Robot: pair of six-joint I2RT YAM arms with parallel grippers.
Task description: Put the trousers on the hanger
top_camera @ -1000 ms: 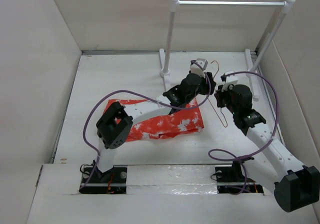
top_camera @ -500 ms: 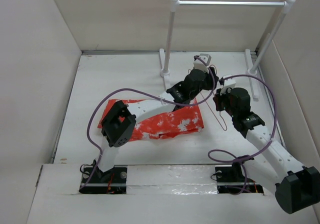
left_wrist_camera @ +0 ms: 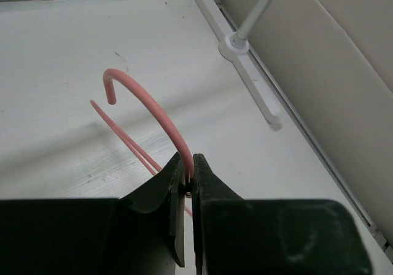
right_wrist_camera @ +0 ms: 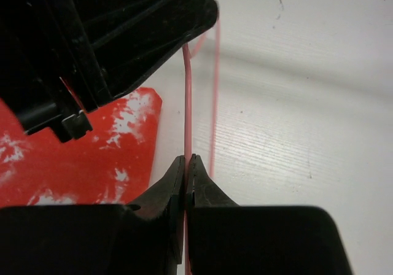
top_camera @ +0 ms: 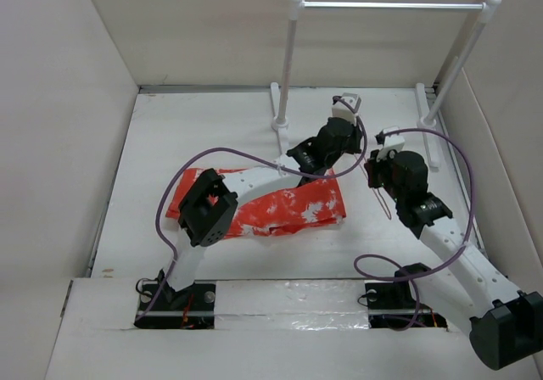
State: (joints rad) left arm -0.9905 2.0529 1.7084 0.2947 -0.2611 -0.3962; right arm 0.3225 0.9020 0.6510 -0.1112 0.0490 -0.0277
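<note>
1. Left tool [left_wrist_camera: 189,162]: the jaws are pressed together on the hanger [left_wrist_camera: 156,106] and pinch the pink wire at the foot of its hook. In the left wrist view the hook arcs up and over toward 10 o'clock. Its tip is free above the white worktop [left_wrist_camera: 73,42], where it casts a shadow.

2. Right tool [right_wrist_camera: 186,162]: the jaws pinch a straight run of the same wire. In the right wrist view this run rises toward 12 o'clock. A second run stands just beside it at 1 o'clock.

3. Trousers [top_camera: 284,209]: orange-red with white splotches, they lie in a flat folded band on the worktop at 9 o'clock of the hanger. The left arm's forearm crosses above them. Their right end is near the hanger wire, but contact cannot be determined. The trousers are not yet on the hanger.

4. Rail [top_camera: 390,6]: a white bar on two posts stands along the 12 o'clock edge of the worktop, apart from both tools.

5. Cable [top_camera: 212,155]: a purple lead loops over the left arm.
</note>
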